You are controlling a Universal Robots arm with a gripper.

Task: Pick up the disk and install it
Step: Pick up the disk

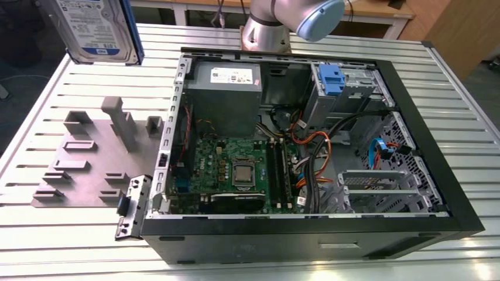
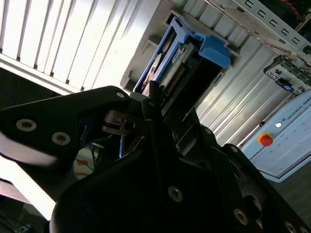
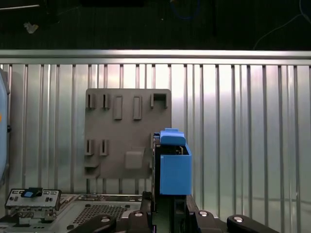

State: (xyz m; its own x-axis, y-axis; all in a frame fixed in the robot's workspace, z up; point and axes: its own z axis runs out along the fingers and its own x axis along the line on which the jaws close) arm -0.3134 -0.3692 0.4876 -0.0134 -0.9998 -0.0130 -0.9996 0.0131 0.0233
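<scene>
Dark jaws sit closest, clamped on the disk (image 3: 172,167), which stands out beyond their tips, held clear of the bench (image 3: 243,121). Carrying it well calls for a firm, square grip, away from the case (image 1: 436,146) wall.

Pincer (image 2: 154,97) clamped tight, aloft.

exterior: bright, even | second wrist: glare on table (image 2: 48,39), dark foreground

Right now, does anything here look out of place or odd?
The disk is up in the air outside the open computer case, clamped by the gripper. A metal bracket leans askew against the case's corner.
</scene>
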